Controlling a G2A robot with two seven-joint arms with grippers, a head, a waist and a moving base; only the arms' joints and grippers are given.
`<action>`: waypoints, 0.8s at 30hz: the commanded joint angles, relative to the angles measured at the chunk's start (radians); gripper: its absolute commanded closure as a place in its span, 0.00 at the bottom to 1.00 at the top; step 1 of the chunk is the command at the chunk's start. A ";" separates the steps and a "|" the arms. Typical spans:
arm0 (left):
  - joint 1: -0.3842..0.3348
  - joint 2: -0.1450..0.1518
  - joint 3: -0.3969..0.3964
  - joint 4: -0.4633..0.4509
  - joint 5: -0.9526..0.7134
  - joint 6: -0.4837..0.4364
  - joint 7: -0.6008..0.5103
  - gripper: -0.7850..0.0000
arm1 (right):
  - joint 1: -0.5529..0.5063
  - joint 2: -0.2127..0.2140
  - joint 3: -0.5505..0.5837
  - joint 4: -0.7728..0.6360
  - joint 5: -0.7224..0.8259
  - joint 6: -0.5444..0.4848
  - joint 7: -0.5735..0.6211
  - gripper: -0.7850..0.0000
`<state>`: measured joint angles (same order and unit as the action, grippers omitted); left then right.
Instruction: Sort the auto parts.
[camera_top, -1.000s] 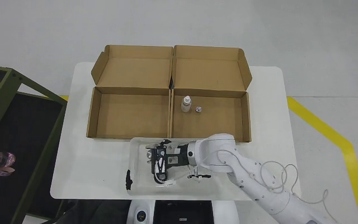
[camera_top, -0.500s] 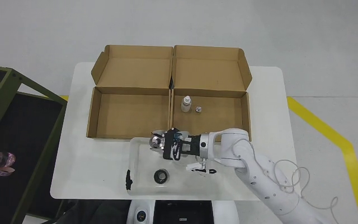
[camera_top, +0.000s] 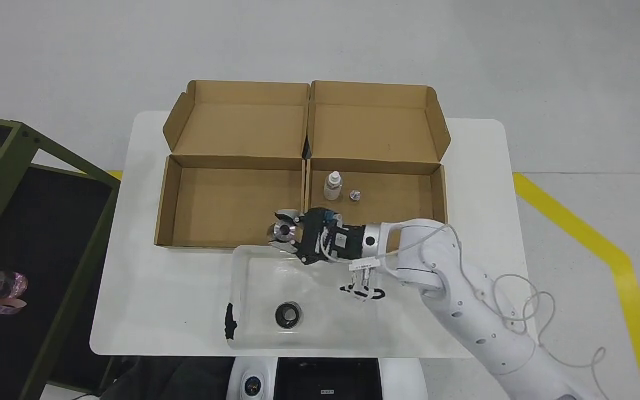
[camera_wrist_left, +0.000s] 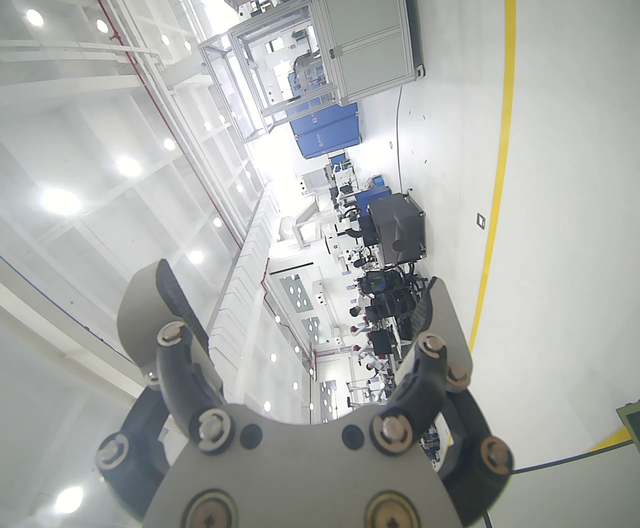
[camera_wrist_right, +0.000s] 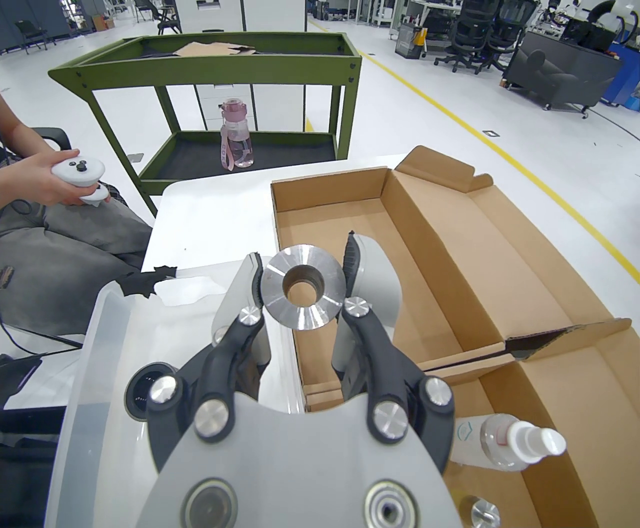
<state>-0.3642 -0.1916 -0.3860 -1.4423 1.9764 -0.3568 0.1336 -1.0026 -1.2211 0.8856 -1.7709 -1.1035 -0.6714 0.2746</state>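
My right fingers (camera_wrist_right: 372, 270) clamp a metal ring (camera_wrist_right: 320, 307) by its rim, high enough to clear the cardboard. It hangs over the near wall of the left box (camera_top: 230, 205), just past the clear bin (camera_top: 250, 300), where a dark ring (camera_top: 288, 316) lies. I judge this box is its place. My left fingers (camera_wrist_left: 145, 300) stand spread, holding nothing.

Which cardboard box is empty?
The box on the robot's left; the other box holds a small bottle and a metal part.
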 joint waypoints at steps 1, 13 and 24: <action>0.000 0.000 0.000 0.000 0.000 0.000 0.000 0.00 | 0.005 -0.002 -0.002 0.007 0.006 0.003 -0.004 1.00; 0.000 0.000 0.000 0.000 0.000 0.000 0.000 0.00 | 0.036 -0.014 -0.014 0.048 0.011 0.026 -0.017 1.00; 0.000 0.000 0.000 0.000 0.000 0.000 0.000 0.00 | 0.049 -0.022 -0.028 0.074 0.004 0.042 -0.020 1.00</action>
<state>-0.3642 -0.1916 -0.3860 -1.4423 1.9764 -0.3568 0.1336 -0.9534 -1.2427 0.8579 -1.6972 -1.0991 -0.6296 0.2544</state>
